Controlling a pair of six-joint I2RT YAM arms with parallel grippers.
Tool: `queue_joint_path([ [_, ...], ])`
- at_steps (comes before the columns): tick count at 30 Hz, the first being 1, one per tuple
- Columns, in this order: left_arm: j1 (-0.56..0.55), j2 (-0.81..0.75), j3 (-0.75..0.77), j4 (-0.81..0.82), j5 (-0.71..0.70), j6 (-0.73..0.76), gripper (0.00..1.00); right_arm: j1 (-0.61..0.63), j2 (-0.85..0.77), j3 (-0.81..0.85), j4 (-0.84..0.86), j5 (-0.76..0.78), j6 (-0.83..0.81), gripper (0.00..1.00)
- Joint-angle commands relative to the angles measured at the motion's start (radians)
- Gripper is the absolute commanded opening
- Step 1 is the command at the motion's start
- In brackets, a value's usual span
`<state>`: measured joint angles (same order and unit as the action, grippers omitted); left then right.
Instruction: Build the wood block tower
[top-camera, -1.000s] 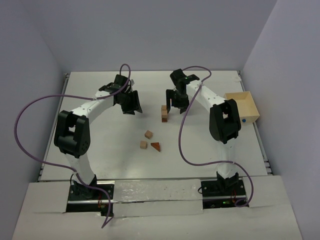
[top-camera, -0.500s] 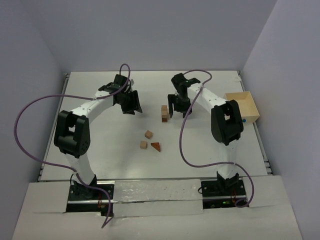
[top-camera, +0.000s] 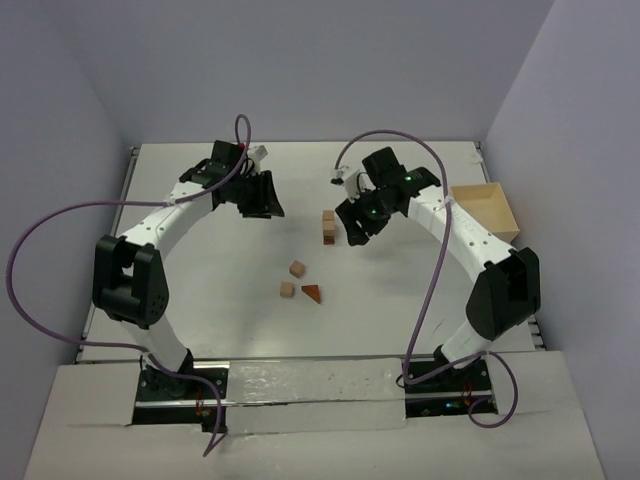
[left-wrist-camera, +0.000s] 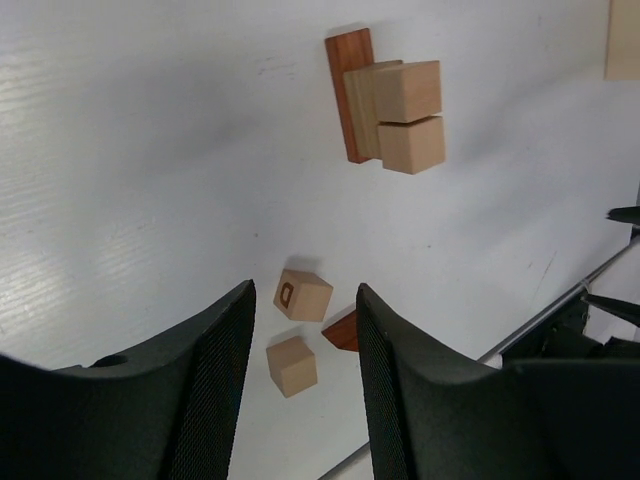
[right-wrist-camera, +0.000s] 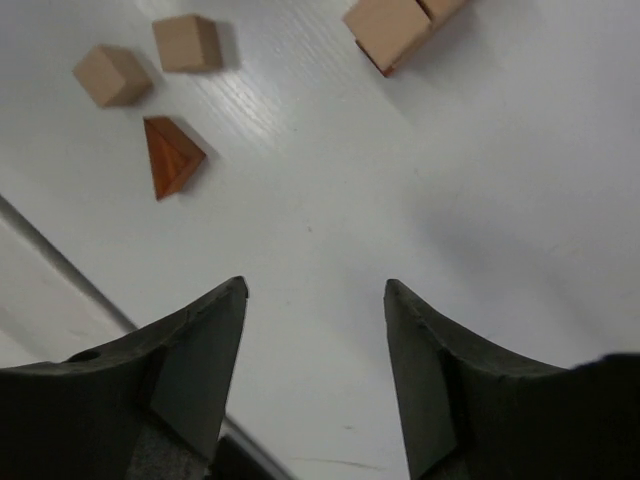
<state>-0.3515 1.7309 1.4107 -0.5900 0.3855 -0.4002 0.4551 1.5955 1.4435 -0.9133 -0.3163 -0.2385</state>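
Note:
The tower (top-camera: 328, 228) is a short stack of tan and reddish-brown blocks at mid table; it also shows in the left wrist view (left-wrist-camera: 385, 105) and at the top edge of the right wrist view (right-wrist-camera: 398, 28). Two loose tan cubes (top-camera: 297, 268) (top-camera: 287, 289) and a reddish-brown wedge (top-camera: 312, 292) lie nearer the front. They also show in the right wrist view: cubes (right-wrist-camera: 186, 42) (right-wrist-camera: 111, 75), wedge (right-wrist-camera: 170, 156). My left gripper (top-camera: 262, 204) is open and empty, left of the tower. My right gripper (top-camera: 352, 226) is open and empty, just right of the tower.
A large pale wooden square box (top-camera: 486, 213) sits at the table's right edge. Purple cables loop over both arms. Grey walls close in the table on three sides.
My right arm has swung out to the right and its gripper has backed away from the tower, turning. My left arm has shifted slightly back and left. The blocks have not moved.

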Motion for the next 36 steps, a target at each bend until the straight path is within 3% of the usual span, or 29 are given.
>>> queue_joint_path([
  [1, 0.003, -0.029, 0.056, -0.007, 0.098, 0.066, 0.52, 0.041, -0.036, -0.031, -0.005, -0.147, -0.468, 0.61],
  [5, 0.007, -0.051, 0.055, 0.002, 0.119, 0.07, 0.51, 0.083, -0.028, -0.024, 0.017, -0.14, -0.695, 0.57],
  [7, 0.012, -0.062, 0.067, -0.001, 0.115, 0.07, 0.5, 0.118, 0.021, 0.003, 0.01, -0.108, -0.782, 0.48],
  [10, 0.027, -0.075, 0.081, -0.009, 0.117, 0.069, 0.49, 0.153, 0.092, 0.046, -0.002, -0.076, -0.841, 0.29],
  [16, 0.123, -0.087, 0.091, 0.0, 0.188, 0.02, 0.49, 0.179, 0.181, 0.06, 0.038, -0.058, -0.864, 0.11],
  [22, 0.27, -0.053, 0.085, 0.03, 0.351, -0.059, 0.49, 0.189, 0.241, 0.062, 0.102, -0.038, -0.871, 0.12],
  [36, 0.33, -0.039, 0.07, 0.042, 0.398, -0.078, 0.49, 0.189, 0.336, 0.069, 0.155, 0.002, -0.906, 0.25],
])
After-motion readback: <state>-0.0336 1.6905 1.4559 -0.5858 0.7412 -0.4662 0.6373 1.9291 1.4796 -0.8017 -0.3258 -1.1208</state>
